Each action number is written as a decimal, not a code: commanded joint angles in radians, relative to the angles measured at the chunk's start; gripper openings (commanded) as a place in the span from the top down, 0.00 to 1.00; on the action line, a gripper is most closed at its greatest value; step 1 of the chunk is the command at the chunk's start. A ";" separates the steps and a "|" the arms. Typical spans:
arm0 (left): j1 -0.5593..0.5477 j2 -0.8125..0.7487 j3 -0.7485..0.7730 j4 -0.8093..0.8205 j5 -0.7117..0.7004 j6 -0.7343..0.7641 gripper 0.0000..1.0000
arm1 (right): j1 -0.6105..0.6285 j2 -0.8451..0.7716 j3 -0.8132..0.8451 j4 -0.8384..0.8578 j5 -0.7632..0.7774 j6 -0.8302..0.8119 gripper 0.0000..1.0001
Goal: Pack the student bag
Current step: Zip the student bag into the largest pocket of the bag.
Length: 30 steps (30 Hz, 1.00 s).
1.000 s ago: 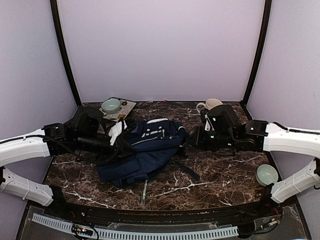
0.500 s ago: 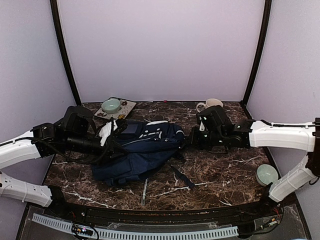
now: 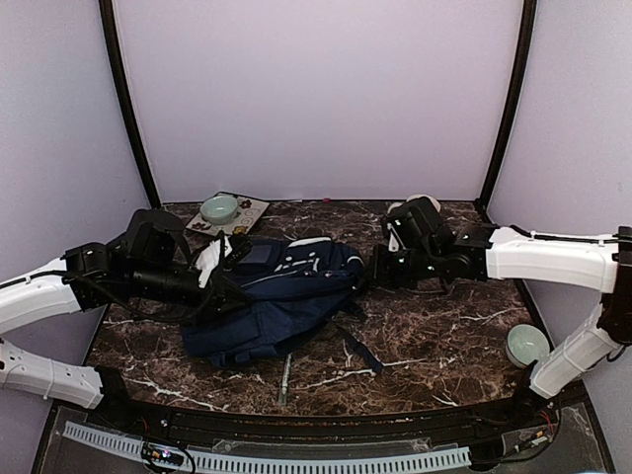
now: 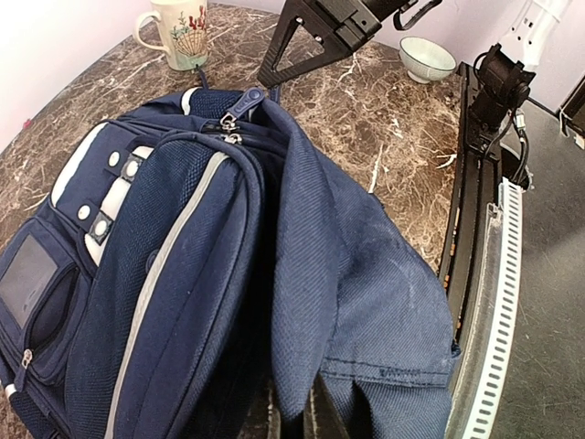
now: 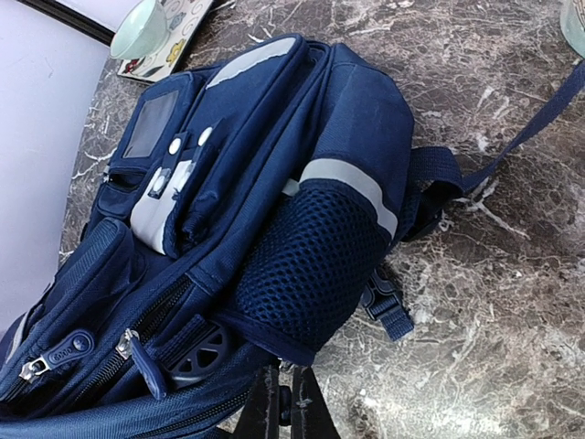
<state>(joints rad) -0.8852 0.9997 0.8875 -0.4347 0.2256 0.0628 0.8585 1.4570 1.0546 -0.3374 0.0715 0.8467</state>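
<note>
The student bag lies mid-table. The left end effector pinches its 9 o'clock edge, and the right end effector hovers by its 3 o'clock end.

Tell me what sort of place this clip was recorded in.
Most likely a lab test booth, not a lived-in room: plain lilac walls box in a small marble-look table, two robot arms are bolted at its near edge, and a backpack, mug and bowl sit there like props.
</note>
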 commanded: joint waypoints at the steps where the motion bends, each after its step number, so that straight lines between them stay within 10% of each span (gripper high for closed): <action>1: 0.011 0.005 0.047 0.040 0.031 -0.026 1.00 | -0.041 -0.017 0.031 -0.113 0.119 -0.029 1.00; 19: 0.009 0.252 0.185 0.118 0.226 -0.032 1.00 | -0.040 -0.192 0.022 -0.307 0.203 0.015 0.90; 30: -0.019 0.433 0.311 0.164 0.292 -0.031 1.00 | -0.042 -0.261 0.052 -0.406 0.253 0.050 0.50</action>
<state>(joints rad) -0.8902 1.4002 1.1130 -0.3542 0.4877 0.0387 0.8227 1.2270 1.0885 -0.7017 0.2890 0.8684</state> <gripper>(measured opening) 0.059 0.480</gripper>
